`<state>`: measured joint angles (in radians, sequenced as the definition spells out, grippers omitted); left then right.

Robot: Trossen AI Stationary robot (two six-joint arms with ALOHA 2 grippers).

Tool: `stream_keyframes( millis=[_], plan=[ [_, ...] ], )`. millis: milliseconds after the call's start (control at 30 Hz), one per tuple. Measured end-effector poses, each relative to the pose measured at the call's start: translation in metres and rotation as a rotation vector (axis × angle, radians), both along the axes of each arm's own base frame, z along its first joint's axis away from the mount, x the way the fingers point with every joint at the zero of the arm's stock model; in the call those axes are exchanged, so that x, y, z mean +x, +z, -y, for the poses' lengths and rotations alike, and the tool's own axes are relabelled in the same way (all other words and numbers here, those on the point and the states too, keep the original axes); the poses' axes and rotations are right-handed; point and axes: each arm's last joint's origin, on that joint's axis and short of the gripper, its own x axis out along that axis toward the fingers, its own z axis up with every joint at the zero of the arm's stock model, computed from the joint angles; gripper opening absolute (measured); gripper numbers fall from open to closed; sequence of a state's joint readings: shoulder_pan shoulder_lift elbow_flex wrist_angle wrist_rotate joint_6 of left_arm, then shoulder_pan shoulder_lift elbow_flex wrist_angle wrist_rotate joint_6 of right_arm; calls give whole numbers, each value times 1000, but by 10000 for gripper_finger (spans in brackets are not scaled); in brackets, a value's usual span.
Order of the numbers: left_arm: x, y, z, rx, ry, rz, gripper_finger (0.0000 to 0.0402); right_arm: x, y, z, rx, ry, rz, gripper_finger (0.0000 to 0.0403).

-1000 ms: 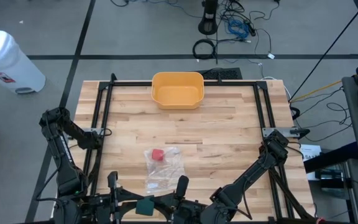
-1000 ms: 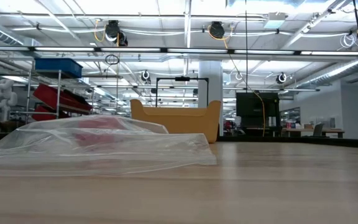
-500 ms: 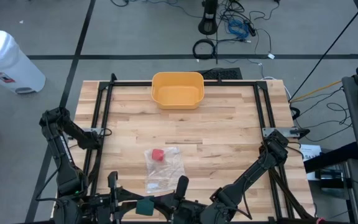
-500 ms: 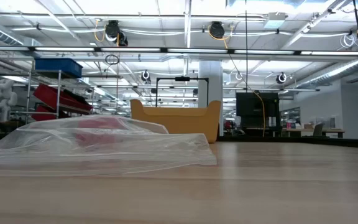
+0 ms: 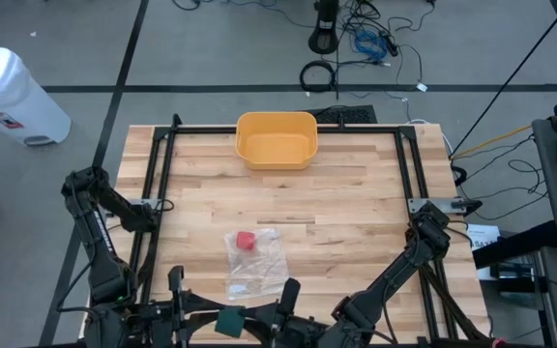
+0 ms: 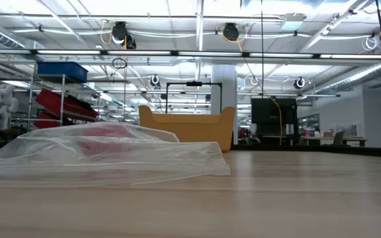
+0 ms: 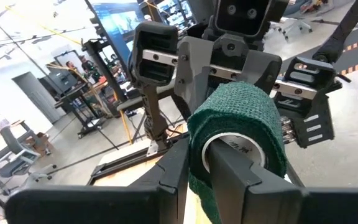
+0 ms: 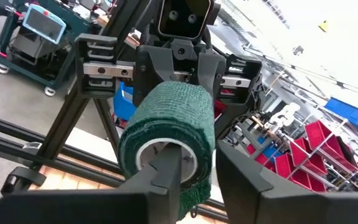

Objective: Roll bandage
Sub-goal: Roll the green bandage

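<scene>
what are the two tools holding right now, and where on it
Both hold one dark green bandage roll at the table's near edge. The left tool has one finger through the roll's hollow core, gripping its wall; the right tool grips the opposite end likewise, though its jaws look loosened.
</scene>
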<state>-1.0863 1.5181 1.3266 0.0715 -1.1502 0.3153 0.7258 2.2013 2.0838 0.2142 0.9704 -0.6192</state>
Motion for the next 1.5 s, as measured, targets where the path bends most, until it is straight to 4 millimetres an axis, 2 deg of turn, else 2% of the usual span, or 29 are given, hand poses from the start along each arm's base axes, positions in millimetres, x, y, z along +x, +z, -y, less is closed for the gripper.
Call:
stream_keyframes(
  millis=[167, 367, 800, 1033, 1167, 1500],
  plan=[
    [0, 2, 2, -18, -50, 5, 67, 1, 0, 1, 4, 3, 1, 111],
    [0, 1, 2, -19, -75, 2, 67, 2, 1, 2, -17, 1, 3, 118],
    [1, 1, 2, -18, -82, 0, 71, 2, 3, 0, -37, 79, 19, 75],
    [4, 1, 0, -36, -77, -1, 113, 4, 4, 2, -35, 94, 26, 54],
    [4, 1, 1, -41, -87, -1, 133, 5, 4, 3, -35, 95, 27, 52],
    [4, 1, 1, -40, -87, -1, 135, 7, 4, 5, -28, 89, 33, 52]
  ],
)
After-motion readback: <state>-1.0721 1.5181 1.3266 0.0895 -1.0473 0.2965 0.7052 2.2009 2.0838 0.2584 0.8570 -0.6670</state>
